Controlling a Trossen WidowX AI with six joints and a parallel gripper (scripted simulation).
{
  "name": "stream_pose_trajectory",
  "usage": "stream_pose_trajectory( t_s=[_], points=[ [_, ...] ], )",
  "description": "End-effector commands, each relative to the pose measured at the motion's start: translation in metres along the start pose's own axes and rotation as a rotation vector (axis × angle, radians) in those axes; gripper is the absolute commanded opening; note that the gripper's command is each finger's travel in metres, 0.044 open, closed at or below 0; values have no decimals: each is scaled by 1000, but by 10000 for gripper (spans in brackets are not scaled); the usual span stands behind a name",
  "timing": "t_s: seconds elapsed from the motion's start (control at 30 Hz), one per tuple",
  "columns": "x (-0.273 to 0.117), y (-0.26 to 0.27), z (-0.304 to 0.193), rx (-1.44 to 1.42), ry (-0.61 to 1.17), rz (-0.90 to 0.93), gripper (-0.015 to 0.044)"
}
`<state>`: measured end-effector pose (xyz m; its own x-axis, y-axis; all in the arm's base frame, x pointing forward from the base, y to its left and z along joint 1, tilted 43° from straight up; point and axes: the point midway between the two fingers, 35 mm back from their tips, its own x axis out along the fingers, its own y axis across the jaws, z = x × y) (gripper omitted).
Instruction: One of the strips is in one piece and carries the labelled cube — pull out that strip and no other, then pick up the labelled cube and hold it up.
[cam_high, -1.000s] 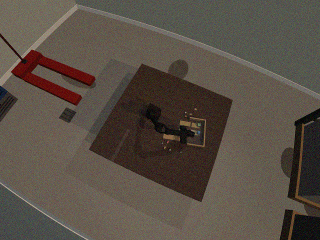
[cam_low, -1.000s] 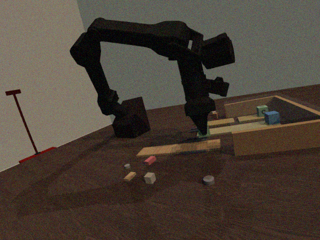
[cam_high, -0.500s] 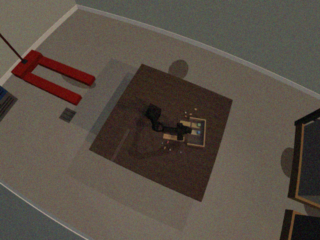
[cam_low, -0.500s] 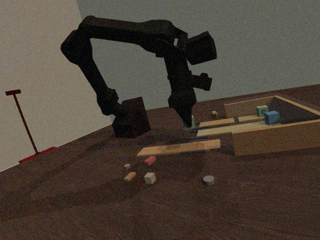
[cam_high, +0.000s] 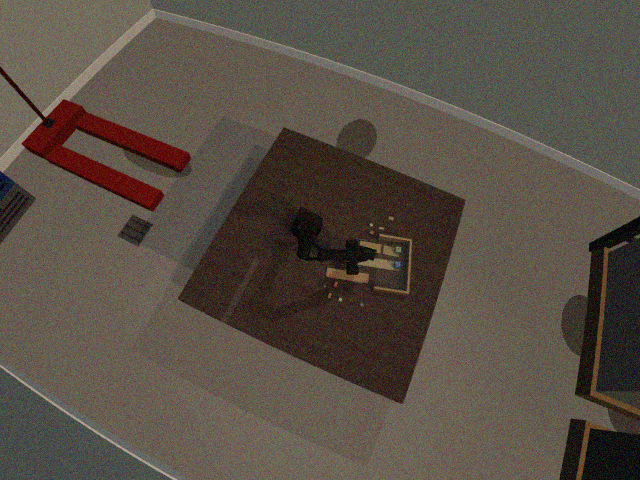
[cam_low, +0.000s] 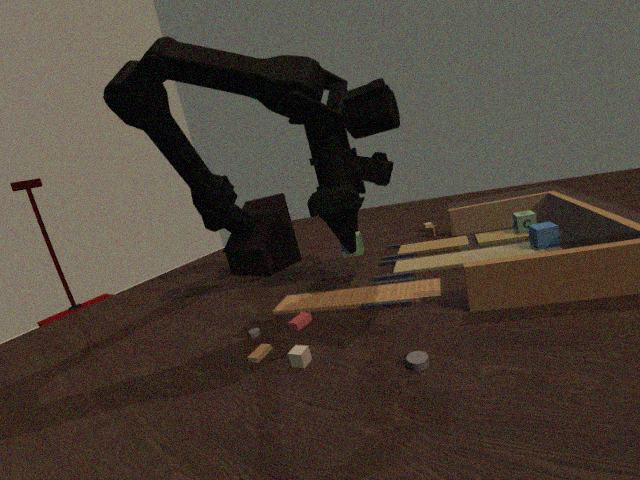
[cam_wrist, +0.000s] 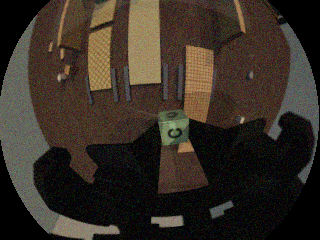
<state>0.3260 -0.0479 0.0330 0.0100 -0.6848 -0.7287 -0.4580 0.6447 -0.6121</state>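
Observation:
My gripper (cam_low: 353, 250) (cam_wrist: 171, 122) is shut on a green cube (cam_wrist: 174, 132) (cam_low: 359, 242) with a black C and holds it up, apparently clear of the strips; the fingers partly hide it in the exterior view. An orange-brown strip (cam_high: 347, 275) (cam_low: 361, 296) (cam_wrist: 198, 75) in one piece lies outside the wooden frame, with nothing on it. The middle strip (cam_high: 379, 264) (cam_low: 454, 258) (cam_wrist: 145, 40) carries a blue cube (cam_high: 397, 264) (cam_low: 544, 235). The far strip is in two pieces, a front piece (cam_low: 434, 244) (cam_wrist: 100, 60) and a back piece (cam_low: 496, 237) (cam_wrist: 104, 12) that carries another green C cube (cam_high: 398, 249) (cam_low: 524, 221).
The open-fronted wooden frame (cam_high: 410, 268) (cam_low: 547, 276) surrounds the strips' inner ends. Thin dark rails (cam_wrist: 166, 81) flank the strips. A red block (cam_low: 300, 320), a white cube (cam_low: 299, 356), a grey disc (cam_low: 417, 360) and other small bits lie on the near side; more bits (cam_high: 390, 218) lie beyond the frame.

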Motion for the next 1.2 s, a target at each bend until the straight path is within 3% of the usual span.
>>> stream_pose_trajectory(
  t_s=[0.0,0.2,0.43,1.17],
  points=[
    [1,9,-11,8,-3,6,0],
    [1,16,-22,7,-2,6,0],
    [-33,17,-21,7,-3,8,0],
    [-34,17,-22,7,-3,7,0]
  ],
)
